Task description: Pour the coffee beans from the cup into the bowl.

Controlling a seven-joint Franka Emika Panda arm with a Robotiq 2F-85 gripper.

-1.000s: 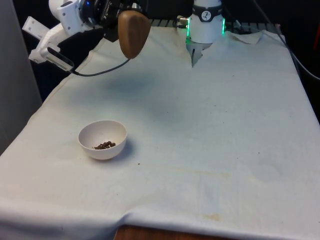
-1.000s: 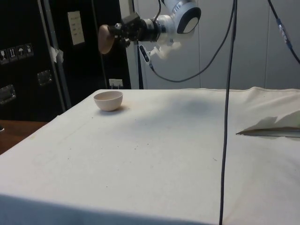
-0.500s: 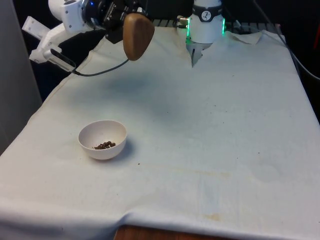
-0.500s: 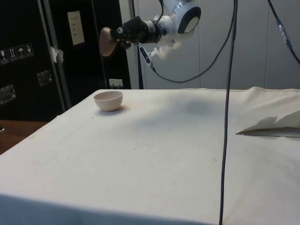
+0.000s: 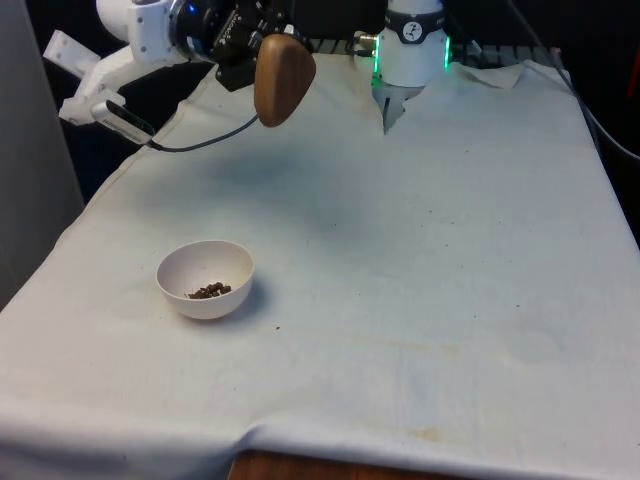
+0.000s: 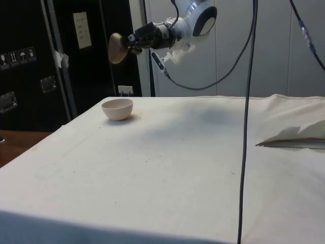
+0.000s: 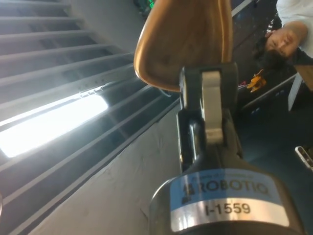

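Observation:
A brown wooden cup (image 5: pixel 283 82) hangs high over the table's near part, towards the front view's left, tipped on its side. My gripper (image 5: pixel 258 42) is shut on its rim. In the side view the cup (image 6: pixel 117 48) sits at the end of the gripper (image 6: pixel 133 39), above and slightly in front of the bowl (image 6: pixel 118 109). The white bowl (image 5: pixel 216 304) stands on the cloth near the front left, with a small heap of coffee beans (image 5: pixel 209 291) inside. In the wrist view one finger (image 7: pixel 213 98) presses against the cup (image 7: pixel 186 39); the cup's inside is hidden.
A stray bean (image 5: pixel 277 326) lies on the cloth beside the bowl. A black cable (image 5: pixel 200 143) loops down from the arm, and another cable (image 6: pixel 247 101) hangs in the side view. A person (image 7: pixel 288 34) appears in the wrist view. The cloth is folded up (image 6: pixel 299 136) near the robot's base.
The arm has carried the cup a little towards the front view's right and turned it slightly. The bowl and its beans are unchanged.

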